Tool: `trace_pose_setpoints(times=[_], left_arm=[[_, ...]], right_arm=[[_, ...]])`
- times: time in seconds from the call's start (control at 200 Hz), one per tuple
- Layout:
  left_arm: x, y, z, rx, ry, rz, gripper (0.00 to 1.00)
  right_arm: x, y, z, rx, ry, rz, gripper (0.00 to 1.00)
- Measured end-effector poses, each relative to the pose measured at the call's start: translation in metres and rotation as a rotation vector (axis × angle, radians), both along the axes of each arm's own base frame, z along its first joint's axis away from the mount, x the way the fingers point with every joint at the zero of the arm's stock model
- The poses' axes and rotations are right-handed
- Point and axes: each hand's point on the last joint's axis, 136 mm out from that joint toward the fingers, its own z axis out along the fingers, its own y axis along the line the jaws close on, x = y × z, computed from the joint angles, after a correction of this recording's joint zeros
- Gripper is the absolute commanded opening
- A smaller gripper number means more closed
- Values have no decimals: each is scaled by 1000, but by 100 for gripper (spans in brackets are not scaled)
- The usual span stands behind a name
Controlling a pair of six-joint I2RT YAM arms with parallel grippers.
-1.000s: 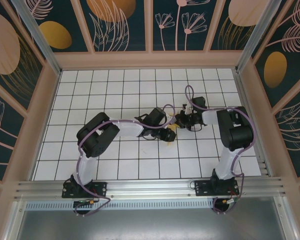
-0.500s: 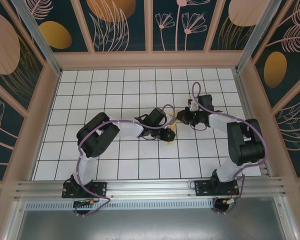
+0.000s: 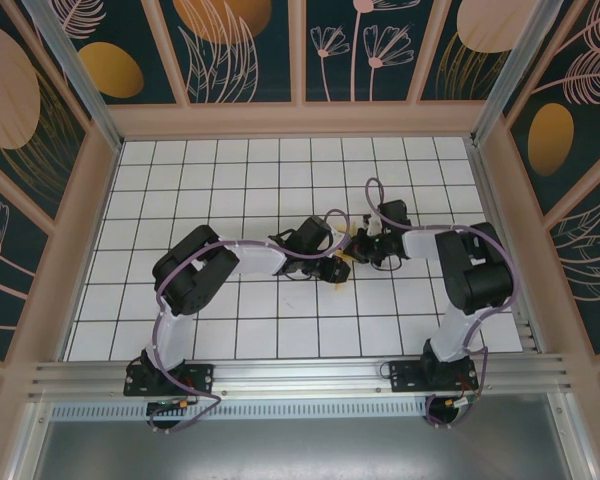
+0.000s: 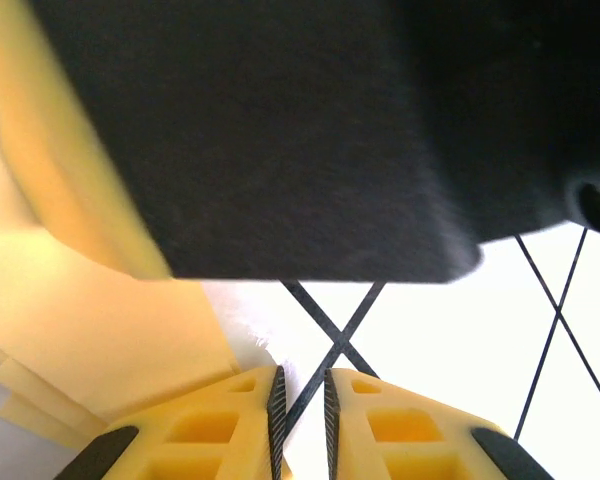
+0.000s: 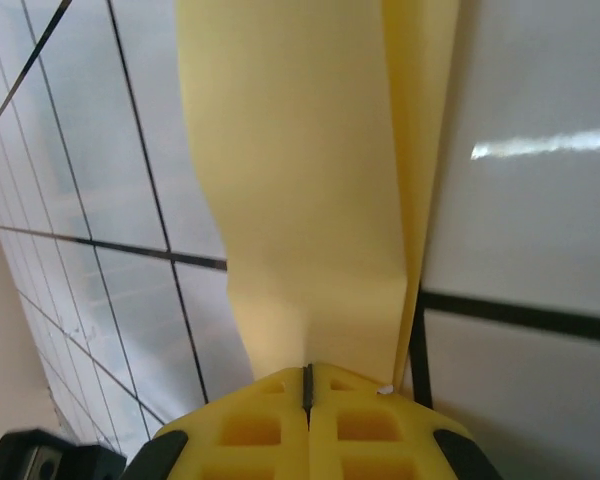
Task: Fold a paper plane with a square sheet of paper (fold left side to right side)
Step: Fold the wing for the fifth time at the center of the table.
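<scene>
The right claw [image 5: 307, 378] had just clamped the paper [image 5: 300, 200], ready to fold. The left claw [image 4: 300, 390] beside the paper gaped slightly, empty.

**Inspector:** Condition of the work surface?

**Assessor:** A white table top [image 3: 230, 170] ruled with thin black grid lines, bordered by a pale wooden frame [image 3: 300, 121] on the far side and both flanks.

**Inspector:** Enclosure walls?

**Assessor:** Dark teal panels [image 3: 245, 60] printed with pale leaf and flower outlines and orange ovals, split by wooden battens. Metal posts [image 3: 75, 70] slant up at the far corners.

**Inspector:** Near edge?

**Assessor:** Aluminium rails [image 3: 300, 376] run across, with a grey plate [image 3: 300, 450] below.

**Inspector:** Lighting?

**Assessor:** Bright and even, with a white glare streak [image 5: 540, 145] on one glossy tile.
</scene>
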Motion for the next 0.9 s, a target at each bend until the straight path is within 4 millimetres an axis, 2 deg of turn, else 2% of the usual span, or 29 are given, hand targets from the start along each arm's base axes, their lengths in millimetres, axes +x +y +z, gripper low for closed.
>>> trace_pose_setpoints(times=[0.26, 0.475, 0.896], left_arm=[[0, 1, -1, -8, -10, 3, 21], [0, 1, 0, -14, -18, 5, 21], [6, 4, 0, -10, -45, 27, 21]], right_arm=[[14, -5, -1, 20, -10, 8, 0], [45, -26, 0, 11, -51, -32, 0], [70, -23, 0, 52, -9, -1, 1]])
